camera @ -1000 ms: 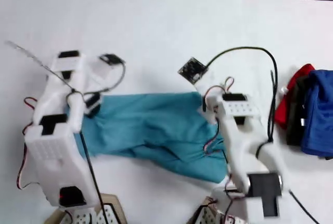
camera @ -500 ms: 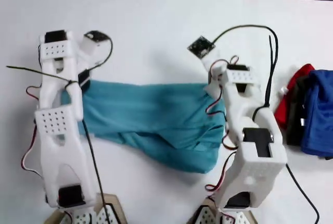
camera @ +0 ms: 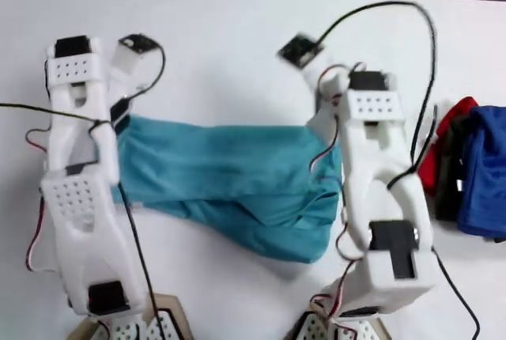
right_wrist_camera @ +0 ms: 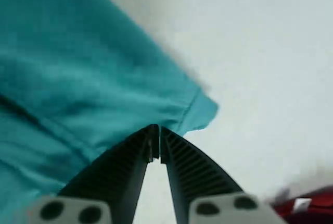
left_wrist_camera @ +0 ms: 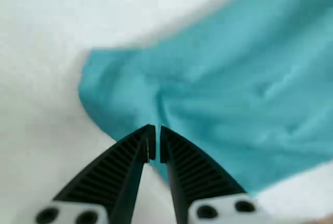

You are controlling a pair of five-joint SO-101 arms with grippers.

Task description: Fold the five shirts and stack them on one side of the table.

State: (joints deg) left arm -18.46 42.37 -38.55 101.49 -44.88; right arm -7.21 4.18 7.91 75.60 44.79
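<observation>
I have the teal shirt [camera: 229, 178] lying crumpled and stretched across the middle of the table [camera: 237, 47], somewhat nearer the near edge than the far one. It runs lengthwise between my two arms. Its edge toward the far side is pulled fairly straight, while the near side sags in loose folds toward the right arm's base.

The left claw [left_wrist_camera: 154, 141] is closed on the shirt's left end, with a fold of teal cloth pinched between its ribbed black jaws. The white table shows just past that corner of fabric.

The right claw [right_wrist_camera: 154, 141] is likewise clamped on the shirt's right end, close to a hemmed corner that sticks out past the jaws.

From the high view, both arms reach out from the near edge, one at each end of the shirt.

A pile of garments [camera: 474, 170] sits well apart from the teal shirt at the table's right edge. It has red at the left, black in the middle and blue on top.

A black cable [camera: 379, 8] loops above the right arm.
</observation>
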